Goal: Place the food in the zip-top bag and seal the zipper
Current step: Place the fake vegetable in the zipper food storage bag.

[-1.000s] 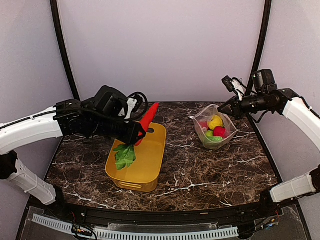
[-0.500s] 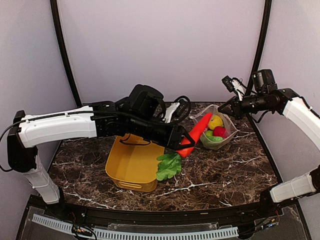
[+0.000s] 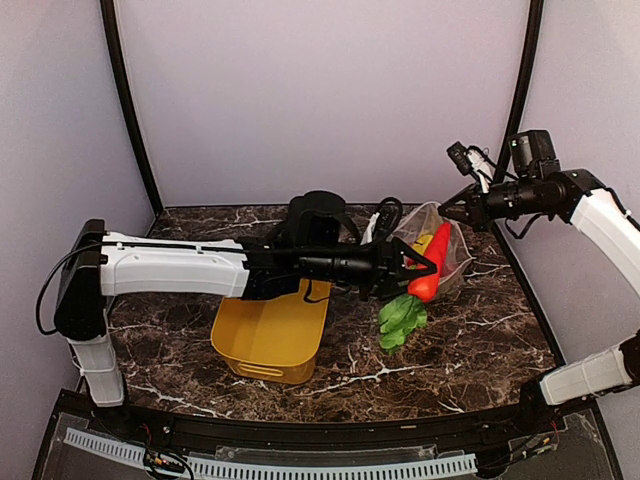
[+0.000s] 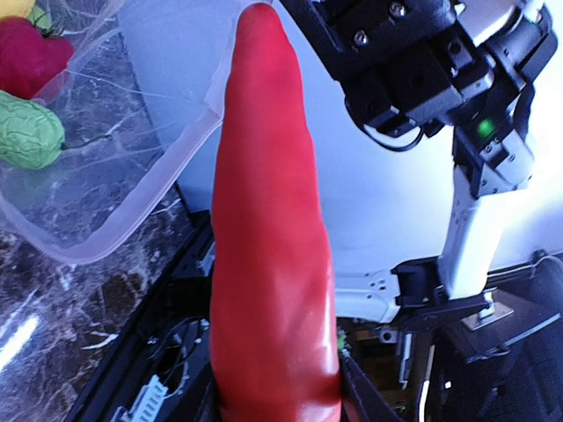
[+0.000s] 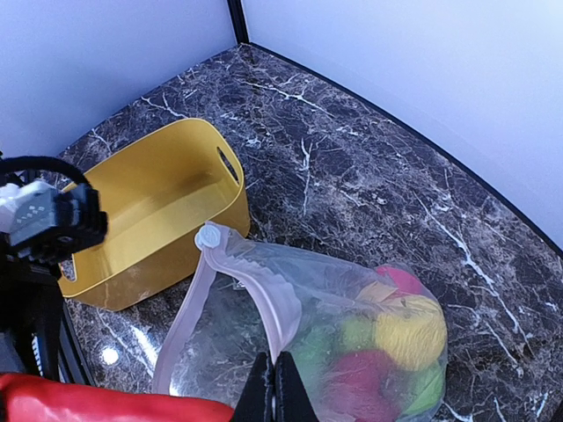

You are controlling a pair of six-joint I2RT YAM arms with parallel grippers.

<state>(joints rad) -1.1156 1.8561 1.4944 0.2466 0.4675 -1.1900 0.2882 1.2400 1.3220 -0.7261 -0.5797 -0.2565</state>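
Observation:
My left gripper [image 3: 407, 270] is shut on the orange-red carrot [image 3: 431, 262], whose green leaves [image 3: 400, 318] hang below. The carrot's tip [image 4: 259, 26] points at the open mouth of the clear zip-top bag [image 3: 452, 250], just in front of it. My right gripper [image 5: 277, 387] is shut on the bag's pinkish zipper strip [image 5: 255, 286] and holds the mouth up and open. Inside the bag lie a yellow lemon [image 5: 409, 330], a red fruit [image 5: 352, 374] and green pieces [image 4: 26, 132]. A white slider [image 5: 208, 236] sits at the zipper's end.
A yellow plastic tub [image 3: 270, 335] stands on the dark marble table [image 3: 470, 340] left of the bag, with nothing showing inside it in the right wrist view [image 5: 149, 211]. The left arm [image 3: 180, 270] stretches across above it. Pale walls close in the back and sides.
The left arm has swung right, carrying the carrot from above the yellow tub to the bag's mouth. The right gripper has kept its hold on the bag's edge.

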